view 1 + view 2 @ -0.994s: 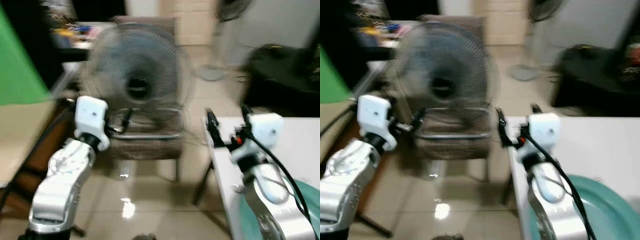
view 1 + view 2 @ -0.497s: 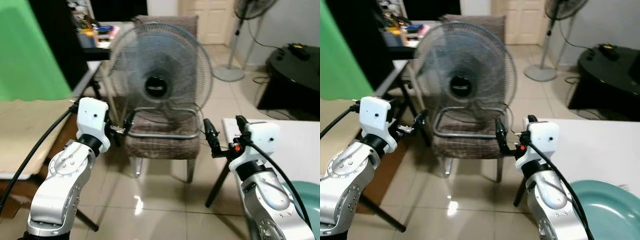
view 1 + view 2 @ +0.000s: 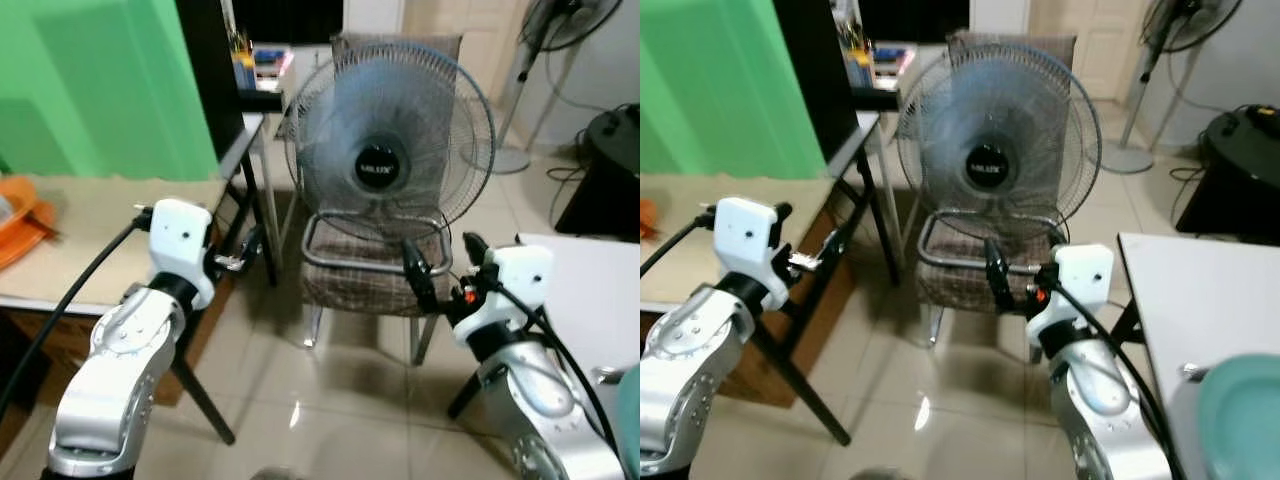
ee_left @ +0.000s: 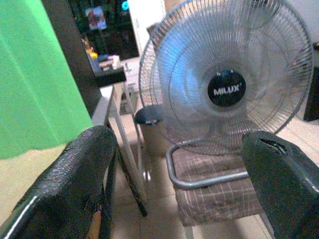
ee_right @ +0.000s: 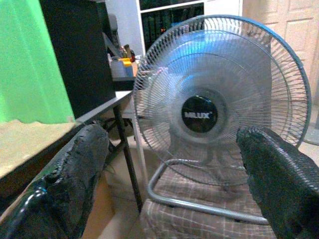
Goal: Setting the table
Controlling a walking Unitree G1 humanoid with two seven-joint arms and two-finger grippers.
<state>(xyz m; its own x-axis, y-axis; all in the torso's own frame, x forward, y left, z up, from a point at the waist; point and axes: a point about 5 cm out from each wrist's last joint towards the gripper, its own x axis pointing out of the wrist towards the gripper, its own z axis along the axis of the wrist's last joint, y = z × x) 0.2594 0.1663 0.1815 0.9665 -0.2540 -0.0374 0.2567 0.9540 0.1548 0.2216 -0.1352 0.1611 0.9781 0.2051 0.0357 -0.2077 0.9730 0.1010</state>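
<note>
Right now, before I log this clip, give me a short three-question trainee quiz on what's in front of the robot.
1. True or false: the fan stands on the chair.
2. What colour is the plate on the white table? A) orange B) teal C) black
3. Fill in: both the left gripper and the right gripper are ____, holding nothing.

Key: 1 true; 2 B; 3 open.
</note>
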